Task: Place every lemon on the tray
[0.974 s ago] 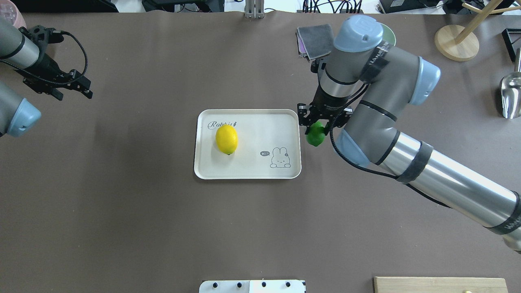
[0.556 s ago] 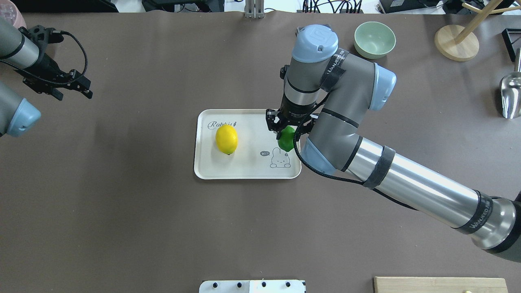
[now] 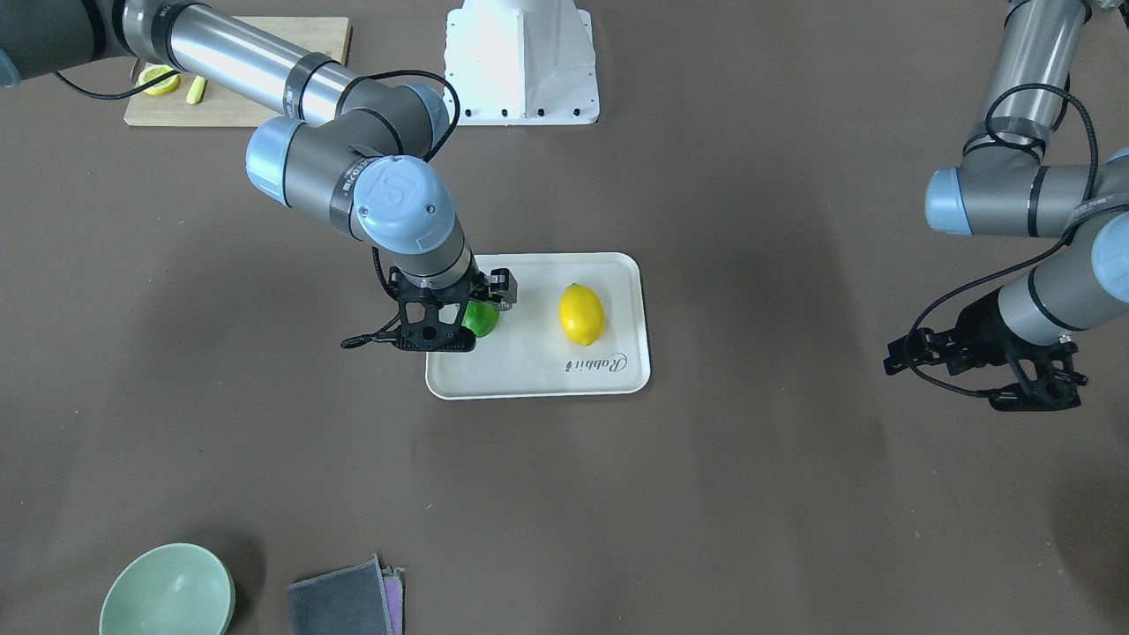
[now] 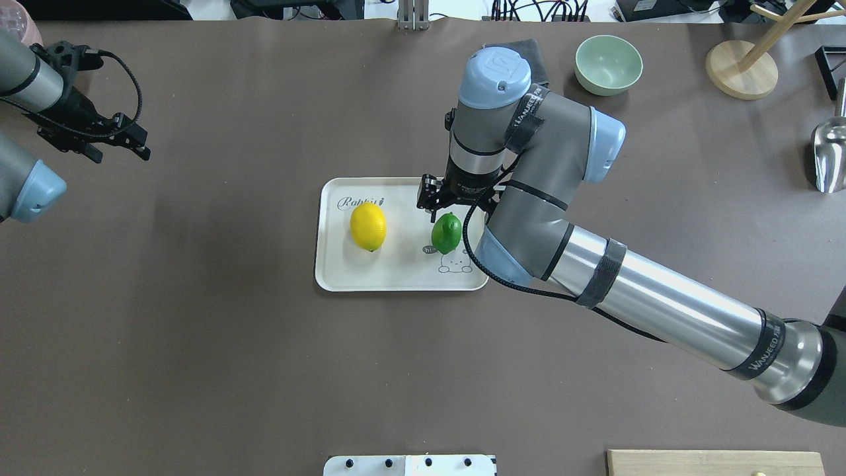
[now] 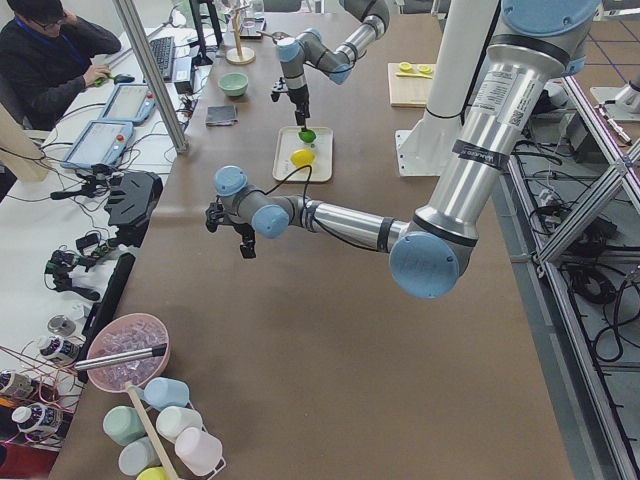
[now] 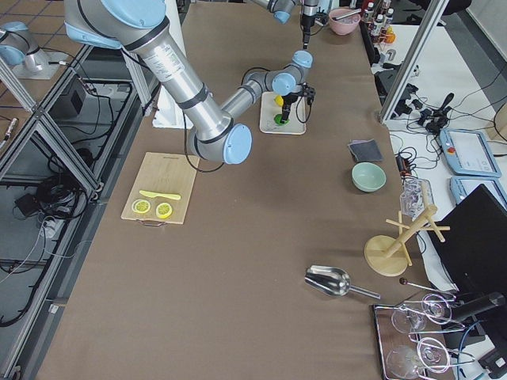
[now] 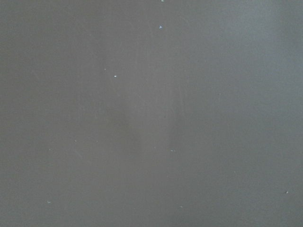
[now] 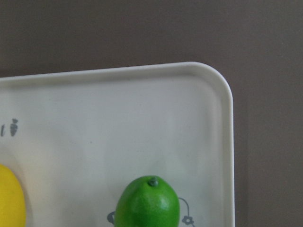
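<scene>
The cream tray [image 4: 403, 277] lies mid-table, also in the front view [image 3: 538, 384]. The yellow lemon [image 4: 368, 227] lies on its left half. My right gripper [image 4: 455, 210] hangs over the tray's right half, open above the green lemon [image 4: 447, 233], which is by the rabbit drawing. I cannot tell if the lemon touches the tray. The right wrist view shows the green lemon [image 8: 147, 204] at the bottom edge, the tray's corner [image 8: 222, 90] and a sliver of the yellow lemon [image 8: 9, 201]. My left gripper [image 4: 142, 145] is open and empty, far left over bare table.
A green bowl [image 4: 608, 63] and a grey cloth [image 4: 535, 49] are at the back right, with a wooden stand [image 4: 740, 69] and a metal scoop [image 4: 829, 158] further right. A cutting board [image 3: 234, 75] with lemon slices [image 3: 159, 79] is near the robot's base.
My right gripper has carried the green lemon leftward from beside the tray's right edge to its right half and let it go. The left arm has not moved.
</scene>
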